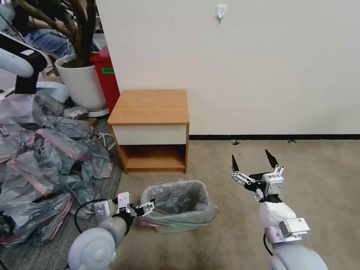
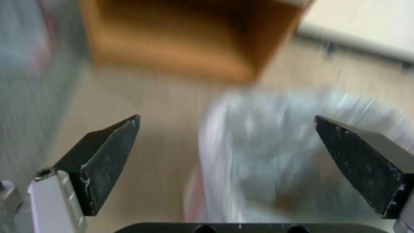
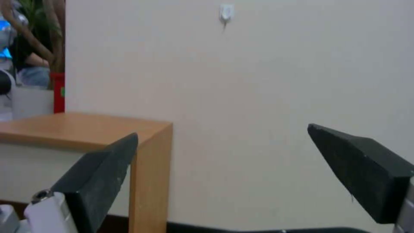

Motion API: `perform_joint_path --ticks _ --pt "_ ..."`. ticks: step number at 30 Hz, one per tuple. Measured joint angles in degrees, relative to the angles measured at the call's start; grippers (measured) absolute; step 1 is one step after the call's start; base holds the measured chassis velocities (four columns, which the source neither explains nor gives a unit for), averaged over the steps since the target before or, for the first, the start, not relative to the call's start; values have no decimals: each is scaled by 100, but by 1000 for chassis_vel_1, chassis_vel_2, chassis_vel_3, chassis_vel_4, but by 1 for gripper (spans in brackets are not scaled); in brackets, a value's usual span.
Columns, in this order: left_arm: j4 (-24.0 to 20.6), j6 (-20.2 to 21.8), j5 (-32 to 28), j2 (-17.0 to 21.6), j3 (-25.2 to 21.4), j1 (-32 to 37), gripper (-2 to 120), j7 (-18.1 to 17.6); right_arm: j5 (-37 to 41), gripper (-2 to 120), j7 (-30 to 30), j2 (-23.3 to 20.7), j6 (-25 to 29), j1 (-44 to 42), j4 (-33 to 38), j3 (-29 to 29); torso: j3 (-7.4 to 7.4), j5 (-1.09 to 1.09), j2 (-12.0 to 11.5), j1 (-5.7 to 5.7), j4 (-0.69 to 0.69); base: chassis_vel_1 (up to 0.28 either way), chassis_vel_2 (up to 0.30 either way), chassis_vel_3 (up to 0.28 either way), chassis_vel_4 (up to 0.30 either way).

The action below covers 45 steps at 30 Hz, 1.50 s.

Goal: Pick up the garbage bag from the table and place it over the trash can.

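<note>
The garbage bag point(image 1: 180, 200), thin grey plastic with a pink rim band, is draped over the cream trash can point(image 1: 176, 228) on the floor in front of the table point(image 1: 150, 107). The table's wood top is bare. My left gripper point(image 1: 148, 207) hovers low at the bag's left edge, open and holding nothing. In the left wrist view the left gripper point(image 2: 226, 117) has its fingers spread wide, with the blurred bag point(image 2: 293, 152) and the table point(image 2: 172, 42) beyond them. My right gripper point(image 1: 250, 154) stands open above the carpet, right of the can. In the right wrist view the right gripper point(image 3: 222, 130) faces the wall beside the table point(image 3: 86, 127).
A big heap of grey-pink bags point(image 1: 45, 157) covers the floor on the left. Behind it stand a white plant pot point(image 1: 84, 82) and a red bin point(image 1: 107, 75). Another robot's arm point(image 1: 18, 60) reaches in at the upper left. Open carpet point(image 1: 318, 180) lies to the right.
</note>
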Motion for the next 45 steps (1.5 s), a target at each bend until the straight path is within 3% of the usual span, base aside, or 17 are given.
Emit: perform_joint_path --ticks 3,4,7,8,12,13,17,20,28,45 --pt "31 -1295 1461 -101 -278 285 100 652 83 100 -1 -9 423 -38 8 -8 0 -1 0 1 1 0 0 0 0" --pt "31 -1295 1461 -101 -278 285 100 652 83 100 -1 -9 423 -38 8 -8 0 -1 0 1 1 0 0 0 0" --pt "46 -2355 2406 -396 -660 591 100 978 155 100 107 11 691 -211 8 -8 0 -1 0 0 1 0 0 0 0" --pt "46 -2355 2406 -396 -660 591 100 978 155 100 107 11 691 -211 8 -8 0 -1 0 0 1 0 0 0 0" --pt "91 -3231 3084 -861 -993 949 100 1101 139 100 9 130 640 -503 8 83 0 0 0 1 1 0 0 0 0" --pt "91 -3231 3084 -861 -993 949 100 1101 139 100 9 130 640 -503 8 83 0 0 0 1 1 0 0 0 0" --pt "489 -3802 3577 -1280 -923 1070 100 1256 14 100 -329 296 7 -592 -191 -80 0 -2 0 0 1 0 0 0 0" --pt "701 -3977 3739 -1418 -868 1065 100 1322 -56 100 -428 378 -268 -508 -498 -145 0 0 0 0 1 0 0 0 0" --pt "1156 -4228 3864 -1493 -831 1004 100 1416 -77 100 -471 517 -222 -356 -1138 -176 0 -1 0 0 0 0 0 0 0" --pt "1152 -4225 3812 -1503 -797 995 100 1377 -102 100 -461 567 -183 -335 -1116 -165 0 -1 0 0 1 0 0 0 0"
